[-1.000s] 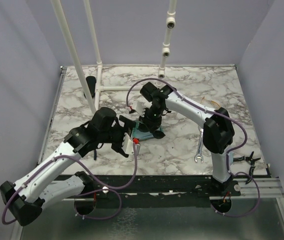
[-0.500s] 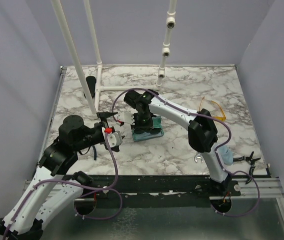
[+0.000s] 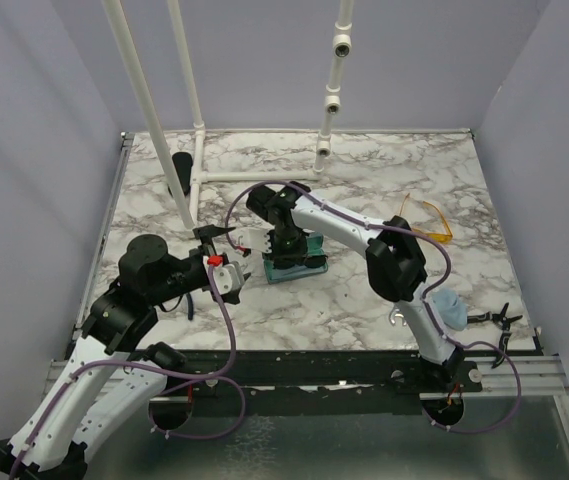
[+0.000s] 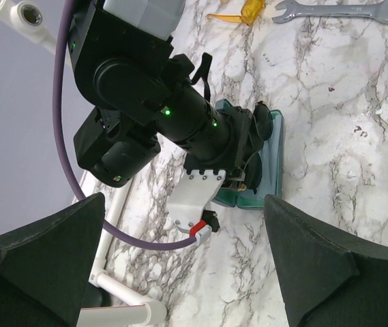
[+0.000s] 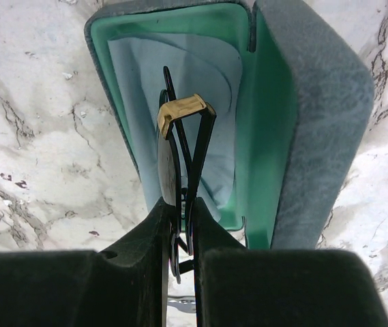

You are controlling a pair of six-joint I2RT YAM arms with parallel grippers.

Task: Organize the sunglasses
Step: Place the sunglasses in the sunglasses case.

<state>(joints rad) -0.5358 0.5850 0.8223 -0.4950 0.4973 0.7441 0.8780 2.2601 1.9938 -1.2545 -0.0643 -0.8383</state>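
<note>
Edgewise, wire-frame sunglasses [image 5: 181, 146] — long axis pointing into case [image 5: 316, 116] — pinched in right hand [image 5: 180, 214], left hand [image 3: 229, 262] spread empty.

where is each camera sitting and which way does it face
top external: above and behind the robot, looking down on the table; left arm, right arm and the open case show.
left wrist: on the left arm, facing across the table at the right arm over the case; its open jaws frame the bottom corners.
right wrist: looking down into the case; its own jaws pinch the wire-frame sunglasses.
shared: all three show the case.
</note>
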